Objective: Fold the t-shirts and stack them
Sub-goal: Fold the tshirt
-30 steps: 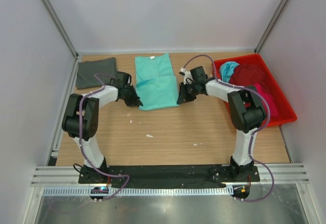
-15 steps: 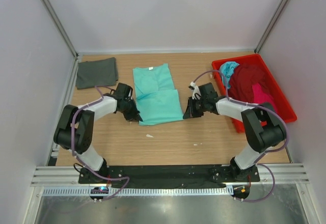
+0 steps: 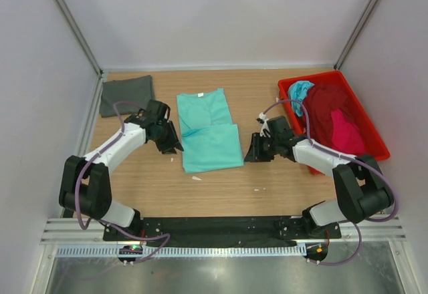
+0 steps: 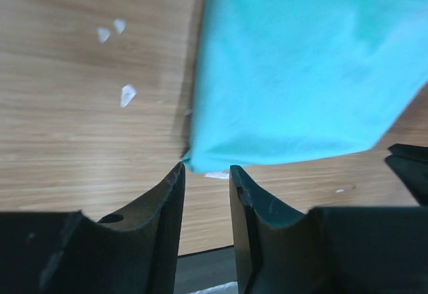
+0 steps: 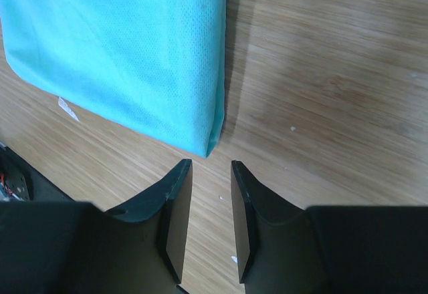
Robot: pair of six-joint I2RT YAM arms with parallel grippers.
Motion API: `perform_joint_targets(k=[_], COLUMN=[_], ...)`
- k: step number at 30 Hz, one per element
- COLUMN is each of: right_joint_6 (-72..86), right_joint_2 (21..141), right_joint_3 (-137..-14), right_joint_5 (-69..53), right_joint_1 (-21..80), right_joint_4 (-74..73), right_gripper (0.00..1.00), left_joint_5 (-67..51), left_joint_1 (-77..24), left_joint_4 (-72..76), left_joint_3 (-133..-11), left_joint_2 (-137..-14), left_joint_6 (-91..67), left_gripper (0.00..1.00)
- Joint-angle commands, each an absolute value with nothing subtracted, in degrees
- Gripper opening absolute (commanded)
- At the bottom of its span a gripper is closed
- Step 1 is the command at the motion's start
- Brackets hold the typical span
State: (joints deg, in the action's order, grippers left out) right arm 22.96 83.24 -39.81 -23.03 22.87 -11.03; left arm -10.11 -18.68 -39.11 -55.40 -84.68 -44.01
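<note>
— Far left?
— Dark grey t-shirt point(image 3: 126, 95), folded, at the table's point(image 3: 221, 194) back corner. Next, left gripper point(image 4: 206, 168): jaws narrowly parted, nothing between them, tips just short of the mint green t-shirt's point(image 3: 208, 130) near-left corner.
— And that shirt?
— Lies flat mid-table, sides folded in (collar toward the back).
— Further right?
— Right gripper point(image 5: 210, 164): same narrow gap, empty, just off the near-right corner. Then red tray point(image 3: 321, 75), with turquoise t-shirt point(image 3: 300, 90), maroon t-shirt point(image 3: 328, 103) and pink t-shirt point(image 3: 346, 133) heaped inside, unfolded.
</note>
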Motion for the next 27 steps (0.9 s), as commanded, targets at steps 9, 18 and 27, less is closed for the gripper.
perform_joint_targets(k=[9, 18, 27], right_joint_6=[24.96, 25.31, 23.12], right_joint_2=[77.69, 81.03, 84.98], right_joint_3=[-47.28, -49.57, -51.67], right_joint_5=[-17.23, -17.49, -17.75], right_joint_1=[23.12, 23.12, 23.12], right_joint_4=[-15.74, -12.22, -10.03], right_gripper=[0.29, 0.29, 0.31], left_joint_5=[-12.39, -8.18, -2.38], left_joint_1=[-18.46, -18.46, -18.02], left_joint_4=[-31.04, -30.58, -31.64], left_joint_3=[-62.31, -72.33, -78.92], left_joint_2=[-93.68, -103.44, -111.35], left_joint_6=[-43.24, -41.22, -40.25], left_gripper=[0.2, 0.21, 0.21])
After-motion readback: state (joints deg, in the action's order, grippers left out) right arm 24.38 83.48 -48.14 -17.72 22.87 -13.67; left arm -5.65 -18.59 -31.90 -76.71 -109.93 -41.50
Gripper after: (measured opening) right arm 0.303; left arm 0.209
